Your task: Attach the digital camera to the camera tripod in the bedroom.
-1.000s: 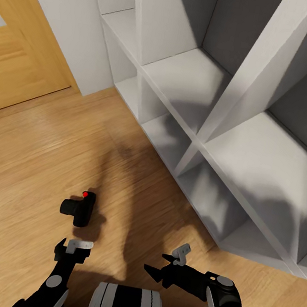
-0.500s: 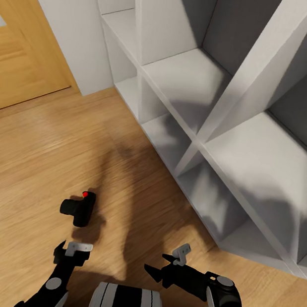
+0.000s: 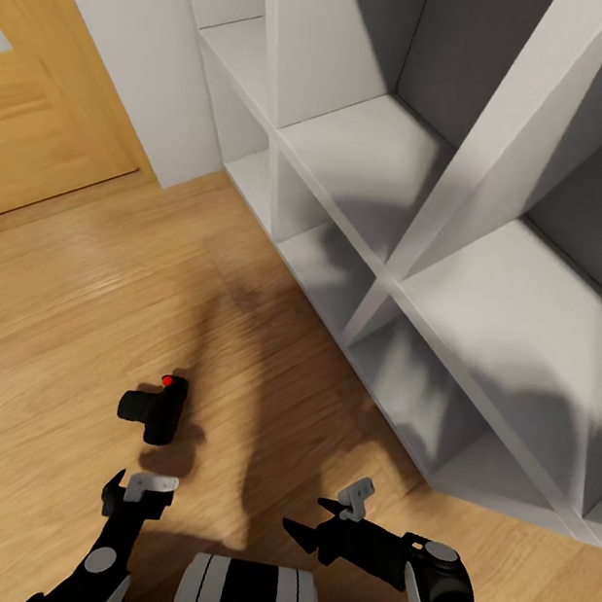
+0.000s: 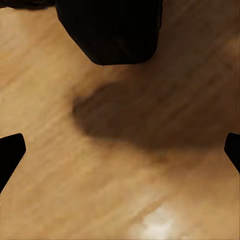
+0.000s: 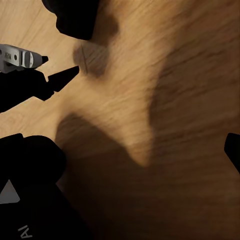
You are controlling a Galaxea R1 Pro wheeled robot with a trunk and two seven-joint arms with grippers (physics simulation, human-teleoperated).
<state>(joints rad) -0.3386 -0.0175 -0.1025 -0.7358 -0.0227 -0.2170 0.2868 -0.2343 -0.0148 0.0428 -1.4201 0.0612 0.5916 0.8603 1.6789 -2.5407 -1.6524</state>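
wood floor (image 3: 64,299) | digital camera (image 3: 154,407) just ahead of left gripper (image 3: 136,494) | fingers spread

Digital camera (image 4: 109,30) cropped at edge

Both arms hung low in front of the trunk.
The left gripper (image 3: 137,489) pointed down and forward, fingers spread wide apart. The right gripper (image 3: 327,518) reached inward toward the left, its fingers likewise parted, holding nothing.
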